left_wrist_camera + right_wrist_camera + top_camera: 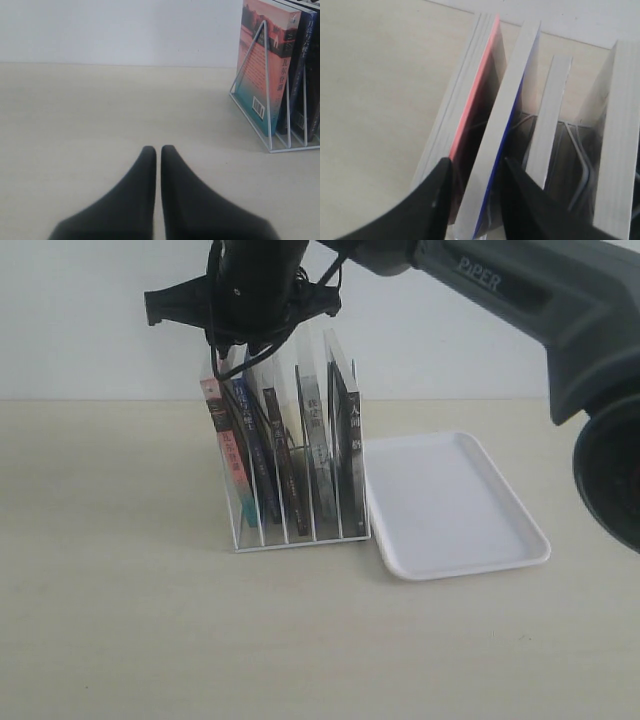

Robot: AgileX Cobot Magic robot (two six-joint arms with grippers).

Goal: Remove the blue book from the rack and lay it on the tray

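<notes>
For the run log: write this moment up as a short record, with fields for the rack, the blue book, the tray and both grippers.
rack: upright on the table, books standing in its slots
blue book: in the rack, next to the pink book
tray: flat on the table beside the rack, no book on it
right gripper: above the rack, partly open, one finger on each side of the blue book's top edge
left gripper: shut, holding nothing, low over the table, apart from the rack

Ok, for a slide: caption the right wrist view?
Right gripper, jaws partly open, straddling the top edge of the blue book, next to the pink-covered book in the wire rack.
</notes>
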